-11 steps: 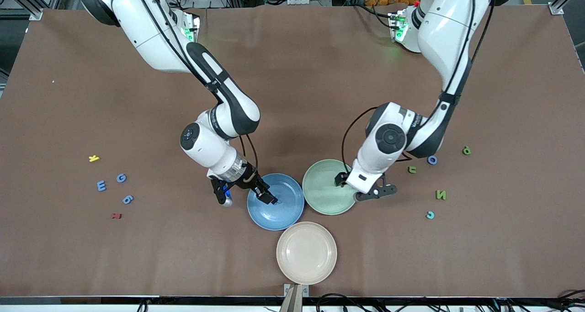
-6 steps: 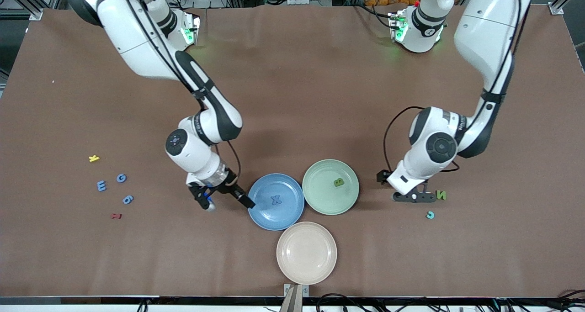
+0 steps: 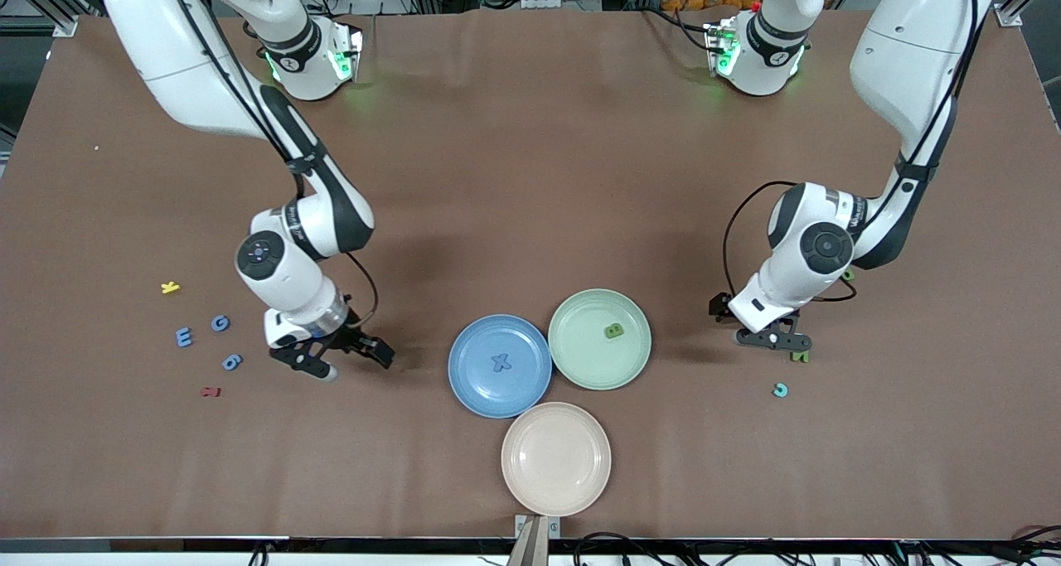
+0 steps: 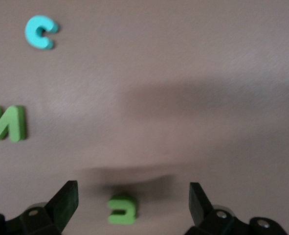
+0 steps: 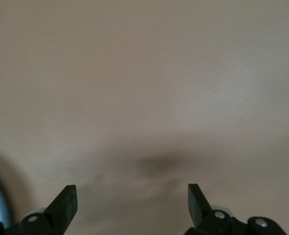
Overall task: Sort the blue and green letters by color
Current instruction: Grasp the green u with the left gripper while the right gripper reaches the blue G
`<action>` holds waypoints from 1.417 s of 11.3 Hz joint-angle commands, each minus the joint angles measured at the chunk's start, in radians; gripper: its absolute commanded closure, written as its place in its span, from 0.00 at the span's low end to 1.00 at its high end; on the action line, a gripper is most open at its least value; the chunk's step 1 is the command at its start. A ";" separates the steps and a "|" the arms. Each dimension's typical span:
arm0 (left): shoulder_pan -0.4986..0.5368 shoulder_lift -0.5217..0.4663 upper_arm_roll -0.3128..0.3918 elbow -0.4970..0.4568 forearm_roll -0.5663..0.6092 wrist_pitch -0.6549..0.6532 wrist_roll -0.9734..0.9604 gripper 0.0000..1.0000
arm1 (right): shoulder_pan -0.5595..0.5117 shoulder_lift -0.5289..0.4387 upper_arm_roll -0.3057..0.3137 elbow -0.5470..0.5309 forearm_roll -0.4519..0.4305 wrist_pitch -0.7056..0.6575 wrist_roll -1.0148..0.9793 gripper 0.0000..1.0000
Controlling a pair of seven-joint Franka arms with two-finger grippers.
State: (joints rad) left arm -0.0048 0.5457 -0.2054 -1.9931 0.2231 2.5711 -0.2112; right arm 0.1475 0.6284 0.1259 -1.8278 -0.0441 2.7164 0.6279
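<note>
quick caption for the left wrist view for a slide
Open left gripper over the brown table, a green U between its fingers, a green N and teal C nearby.

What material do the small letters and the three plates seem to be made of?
The green N and the green U look like foam or soft plastic: thick, matte, rounded edges; which one cannot be told. The blue plate, green plate and beige plate look like matte plastic or melamine, with a smooth surface and soft sheen.

A robotics lab: two Franka arms bolted at a brown-clothed table (image 3: 530, 176), aluminium framing (image 3: 50, 2) and cables around
</note>
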 commanded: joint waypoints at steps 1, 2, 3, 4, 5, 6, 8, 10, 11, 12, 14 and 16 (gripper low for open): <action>0.063 -0.070 -0.032 -0.108 0.025 0.053 0.052 0.00 | -0.063 -0.108 -0.063 -0.111 -0.060 -0.052 -0.260 0.00; 0.063 -0.067 -0.032 -0.112 0.024 0.066 0.050 0.00 | -0.075 -0.110 -0.096 -0.120 -0.060 -0.052 -0.343 0.00; 0.063 -0.063 -0.032 -0.121 0.025 0.080 0.050 0.00 | -0.094 -0.102 -0.127 -0.119 -0.060 -0.050 -0.425 0.00; 0.063 -0.059 -0.032 -0.131 0.024 0.101 0.049 0.00 | -0.120 -0.093 -0.149 -0.116 -0.060 -0.043 -0.506 0.00; 0.063 -0.056 -0.031 -0.136 0.024 0.113 0.049 0.00 | -0.141 -0.092 -0.164 -0.117 -0.060 -0.044 -0.583 0.00; 0.066 -0.055 -0.032 -0.141 0.024 0.115 0.049 0.00 | -0.164 -0.091 -0.179 -0.119 -0.060 -0.050 -0.678 0.00; 0.068 -0.058 -0.032 -0.153 0.022 0.115 0.042 0.00 | -0.196 -0.084 -0.198 -0.130 -0.059 -0.052 -0.845 0.00; 0.071 -0.056 -0.032 -0.159 0.013 0.116 0.032 0.18 | -0.226 -0.081 -0.198 -0.149 -0.054 -0.050 -0.982 0.00; 0.072 -0.055 -0.032 -0.165 0.012 0.124 0.030 0.30 | -0.229 -0.079 -0.198 -0.165 -0.051 -0.050 -0.988 0.00; 0.077 -0.055 -0.032 -0.177 0.009 0.139 0.029 0.48 | -0.227 -0.075 -0.198 -0.172 -0.051 -0.050 -0.988 0.00; 0.080 -0.049 -0.032 -0.182 0.009 0.150 0.007 0.80 | -0.229 -0.069 -0.196 -0.203 -0.046 -0.050 -0.987 0.00; 0.078 -0.049 -0.032 -0.174 0.009 0.149 -0.007 1.00 | -0.235 -0.068 -0.196 -0.219 -0.045 -0.050 -0.987 0.00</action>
State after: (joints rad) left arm 0.0601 0.4994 -0.2315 -2.1460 0.2232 2.6977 -0.1839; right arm -0.0721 0.5661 -0.0782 -2.0203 -0.0844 2.6610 -0.3456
